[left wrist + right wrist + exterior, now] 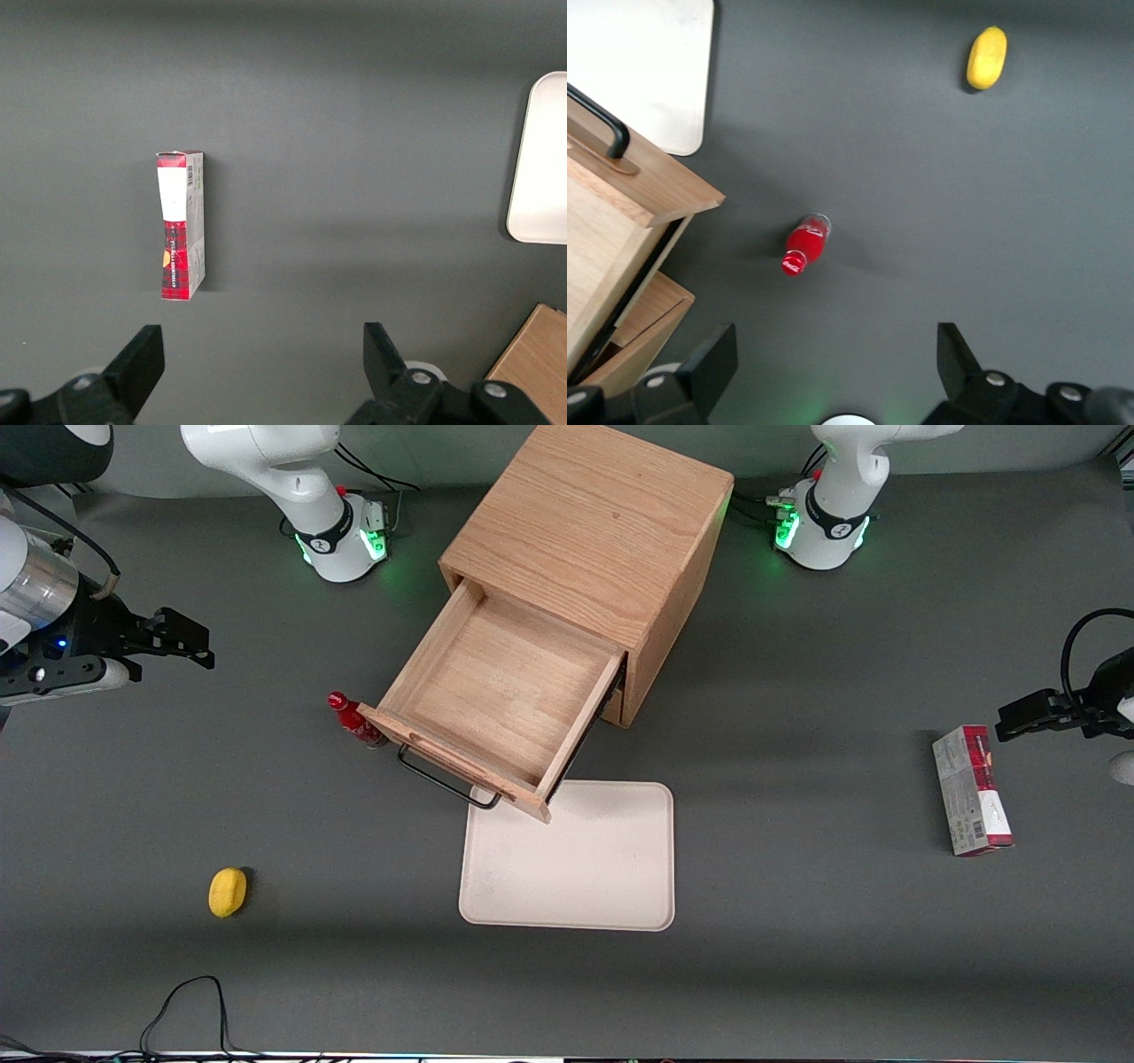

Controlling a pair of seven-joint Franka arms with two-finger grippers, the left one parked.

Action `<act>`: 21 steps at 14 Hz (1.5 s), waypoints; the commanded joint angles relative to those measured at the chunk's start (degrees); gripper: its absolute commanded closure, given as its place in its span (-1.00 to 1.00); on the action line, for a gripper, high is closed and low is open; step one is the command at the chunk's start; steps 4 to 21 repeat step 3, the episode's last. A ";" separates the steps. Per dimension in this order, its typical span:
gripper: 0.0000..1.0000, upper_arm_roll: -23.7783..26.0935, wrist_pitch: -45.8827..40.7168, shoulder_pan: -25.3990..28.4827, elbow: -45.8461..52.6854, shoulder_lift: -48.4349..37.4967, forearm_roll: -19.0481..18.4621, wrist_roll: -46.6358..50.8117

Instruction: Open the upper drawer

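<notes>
**Upper drawer pulled out, gripper off to the side with nothing in it**

The gripper (182, 640) hangs above the bench (842, 974) toward the working arm's end. Its two fingers are spread apart and hold nothing. The upper drawer (500, 691) is well apart from the gripper, toward the middle of the bench. It stands drawn far out of the wooden cabinet (589, 531), so its bare wooden interior shows. Its black handle (438, 779) sits on the front panel.

Between the gripper and the drawer stands a small red bottle (350, 717), just beside the corner of the drawer front. A yellow lemon-like object (228, 891) lies nearer to the front camera than the gripper, well apart from it. A white tray (576, 868) lies in front of the drawer, and the drawer front overhangs its edge.

The right wrist view shows the bottle (804, 246) from above, standing apart from the drawer (620, 190), and the lower drawer (642, 332) under it, which the front view almost hides. The lemon (986, 57) and the tray (647, 62) show here too.

Only the front and left wrist views show the red box (181, 226), which lies toward the parked arm's end.
</notes>
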 commanded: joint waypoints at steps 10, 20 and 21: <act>-1.00 0.43 -1.75 -0.03 0.35 -0.98 -1.87 1.83; -1.00 0.43 -1.75 -0.03 0.35 -0.98 -1.87 1.83; -1.00 0.43 -1.75 -0.03 0.35 -0.98 -1.87 1.83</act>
